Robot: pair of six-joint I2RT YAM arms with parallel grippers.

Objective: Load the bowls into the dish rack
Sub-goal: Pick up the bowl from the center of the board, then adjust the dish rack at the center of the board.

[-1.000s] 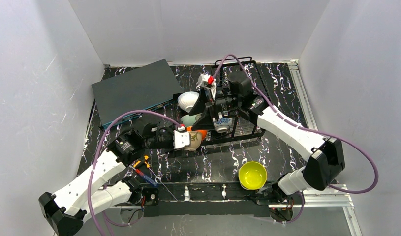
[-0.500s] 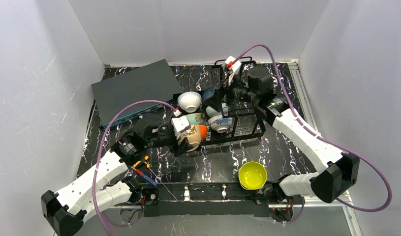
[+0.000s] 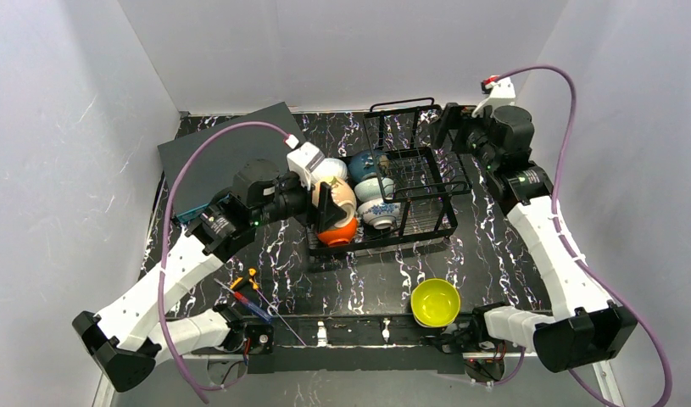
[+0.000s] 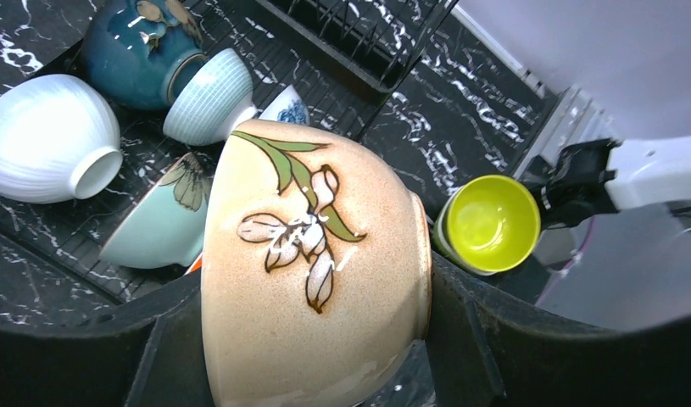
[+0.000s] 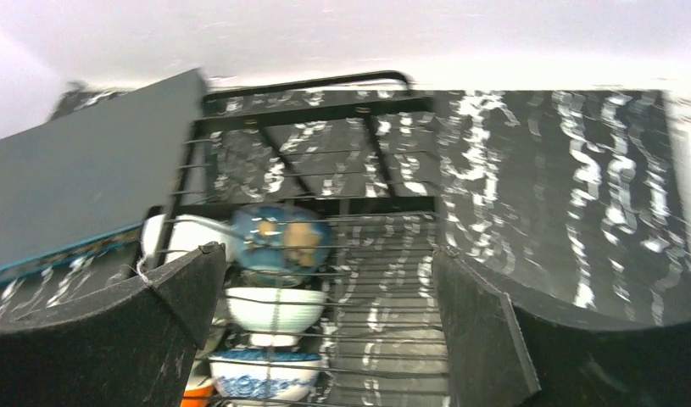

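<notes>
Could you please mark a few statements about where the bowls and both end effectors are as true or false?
1. The left end effector grips a beige flowered bowl. True.
2. The yellow bowl sits in the dish rack. False: it stands on the table, outside the rack.
3. The right end effector is open and empty. True.
4. The dark blue bowl stands on the table. False: it lies in the dish rack.
</notes>
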